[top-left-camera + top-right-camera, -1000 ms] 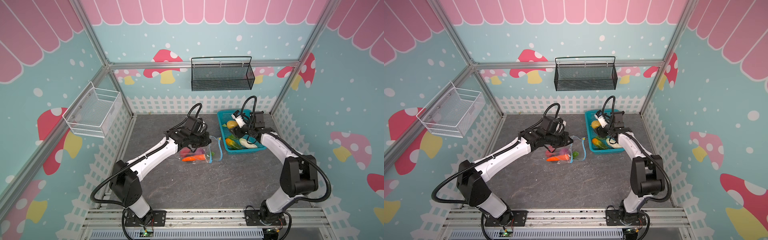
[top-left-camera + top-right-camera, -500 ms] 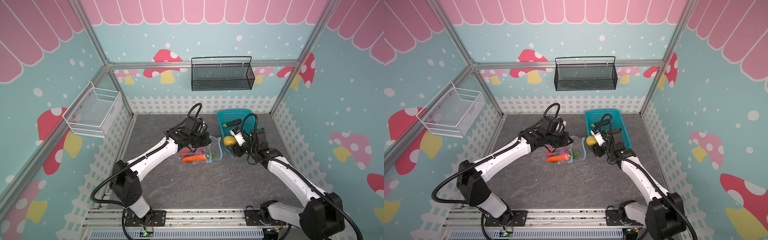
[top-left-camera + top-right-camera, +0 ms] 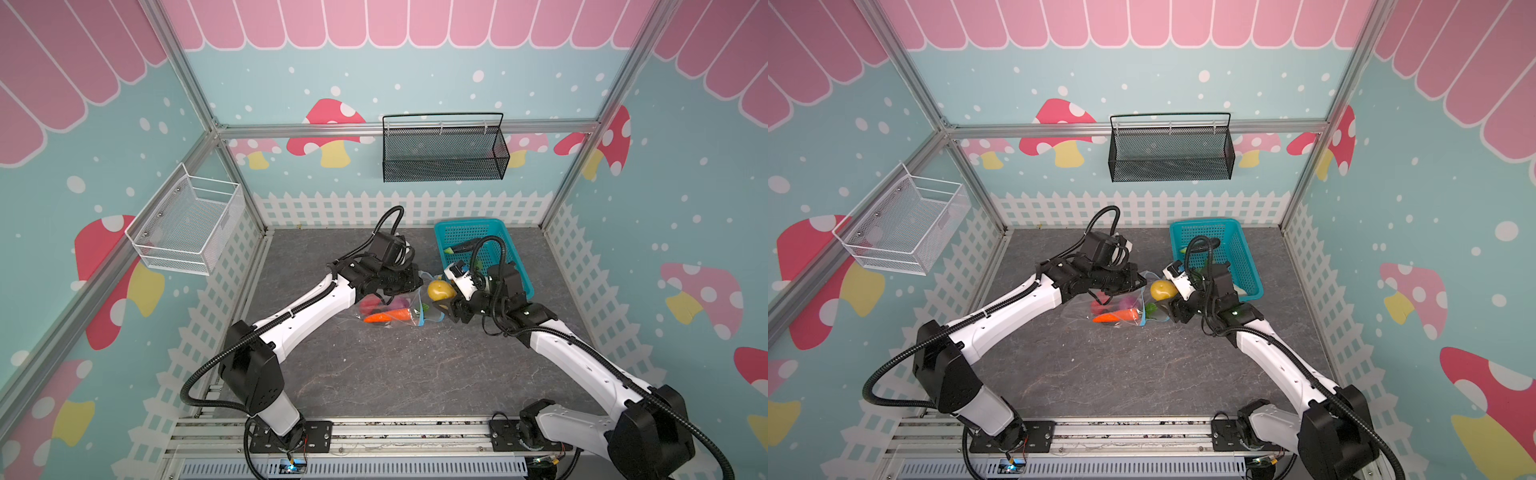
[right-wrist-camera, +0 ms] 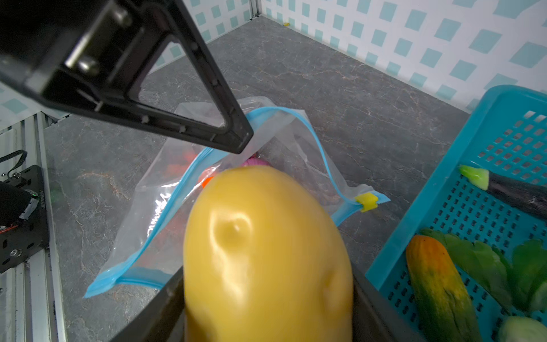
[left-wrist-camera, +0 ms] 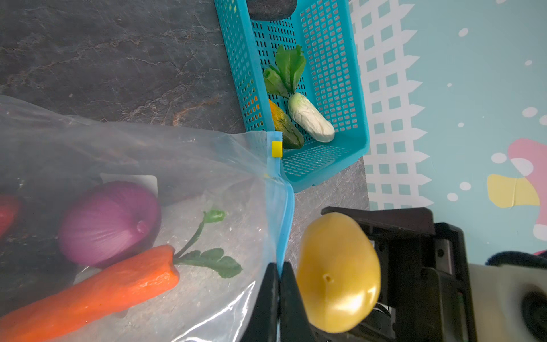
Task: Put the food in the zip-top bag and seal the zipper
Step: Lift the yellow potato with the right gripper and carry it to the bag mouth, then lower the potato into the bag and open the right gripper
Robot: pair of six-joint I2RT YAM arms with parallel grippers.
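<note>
**Q:** What are the grippers doing in this panel?

**A:** The left gripper (image 5: 278, 284) is pinching the upper lip of the zipper (image 5: 285, 213), jaws together. In doing so it is holding the mouth of the zip-top bag (image 5: 207, 165) arched open. The right gripper (image 3: 448, 298) is clamping the yellow piece (image 5: 337, 272), jaws spread wide around it, just outside that mouth.

**Q:** What is differing from a second earlier?

**A:** Then the right gripper was reaching into the turquoise basket (image 5: 355, 103) beside the bag. Now it is presenting the yellow piece at the opening, while the left pinch is staying as it was. The pick is, by judgement, finished and insertion is beginning. The piece is looking bulky against the gap, so it may be catching on the lower lip.

**Q:** What is already lying inside the bag?

**A:** The purple onion (image 5: 109, 222) and the carrot (image 5: 97, 290) are lying within. The slider tab (image 5: 276, 149) is sitting at the zipper's basket-side end, so sealing is not yet starting. The white radish (image 5: 310, 121) and an orange-and-green piece (image 5: 284, 127) are waiting in the basket.

**Q:** And the setting?

**A:** The bag is resting on a dark grey, stone-patterned table (image 3: 395, 374). Turquoise mushroom-print walls (image 3: 291, 83) with a white picket border are enclosing it. A black mesh shelf (image 3: 442, 153) is hanging on the wall behind the bag. A white wire basket (image 3: 187, 232) is hanging well away from the bag on a side wall.
</note>
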